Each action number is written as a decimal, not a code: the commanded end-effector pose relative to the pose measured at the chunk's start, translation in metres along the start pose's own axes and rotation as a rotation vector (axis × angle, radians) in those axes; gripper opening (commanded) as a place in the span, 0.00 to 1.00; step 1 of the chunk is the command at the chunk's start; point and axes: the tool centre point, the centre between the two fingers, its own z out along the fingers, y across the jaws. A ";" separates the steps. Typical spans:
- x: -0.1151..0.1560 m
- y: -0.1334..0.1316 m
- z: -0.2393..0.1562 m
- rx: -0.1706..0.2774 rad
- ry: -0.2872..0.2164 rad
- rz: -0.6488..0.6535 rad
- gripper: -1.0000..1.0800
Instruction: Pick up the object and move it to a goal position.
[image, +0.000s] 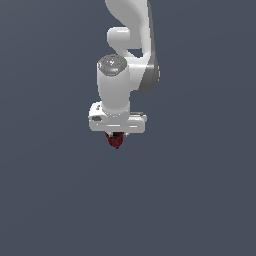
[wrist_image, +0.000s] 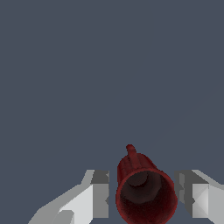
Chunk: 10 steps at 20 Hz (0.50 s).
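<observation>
The object (image: 115, 141) is a small dark red ridged thing that shows just under my white gripper head in the exterior view. In the wrist view the object (wrist_image: 146, 197) looks like a hollow, ribbed cup with a small stub on its far side. It sits between my two fingers (wrist_image: 100, 192). My gripper (wrist_image: 142, 175) has its jaws close to the object's two sides, not shut on it. In the exterior view my gripper (image: 115, 135) points straight down, and the head hides most of the fingers.
A plain dark grey-blue surface fills both views, with no other objects, edges or containers in sight. The white arm (image: 131, 45) rises from the gripper toward the top of the exterior view.
</observation>
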 end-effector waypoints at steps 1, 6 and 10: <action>-0.001 0.001 0.002 -0.001 -0.004 -0.018 0.62; -0.003 0.005 0.008 -0.006 -0.018 -0.081 0.62; -0.006 0.009 0.014 -0.009 -0.035 -0.156 0.62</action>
